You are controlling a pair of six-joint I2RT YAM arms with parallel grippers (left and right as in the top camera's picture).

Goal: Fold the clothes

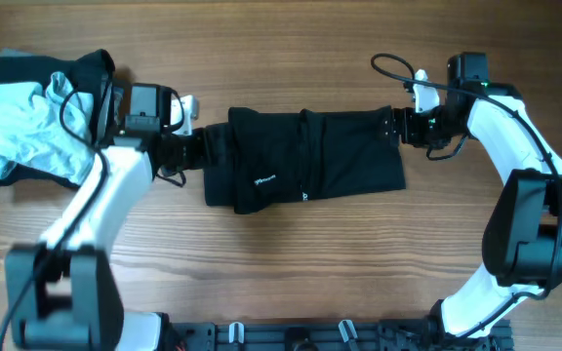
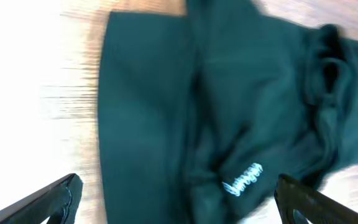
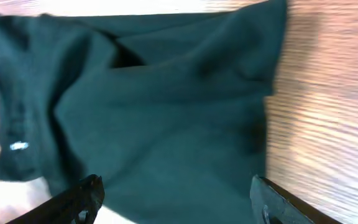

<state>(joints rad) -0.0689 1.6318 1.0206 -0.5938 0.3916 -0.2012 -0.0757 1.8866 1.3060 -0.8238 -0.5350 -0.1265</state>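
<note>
The black T-shirt [image 1: 305,156] lies folded into a wide band at the middle of the wooden table, with tiny white print [image 1: 264,178] on its front half. My left gripper [image 1: 209,146] is open at the shirt's left end. My right gripper [image 1: 391,127] is open at its upper right corner. In the left wrist view the dark fabric [image 2: 229,112] with the white print [image 2: 241,180] fills the space between the spread fingers [image 2: 176,199]. In the right wrist view the fabric [image 3: 154,118] lies between the spread fingers [image 3: 176,199]; neither gripper pinches it.
A pile of other clothes, pale grey [image 1: 22,122] over black, lies at the far left of the table behind my left arm. The right arm's cable [image 1: 398,68] loops above the shirt's right end. Bare wood [image 1: 291,263] lies in front of the shirt.
</note>
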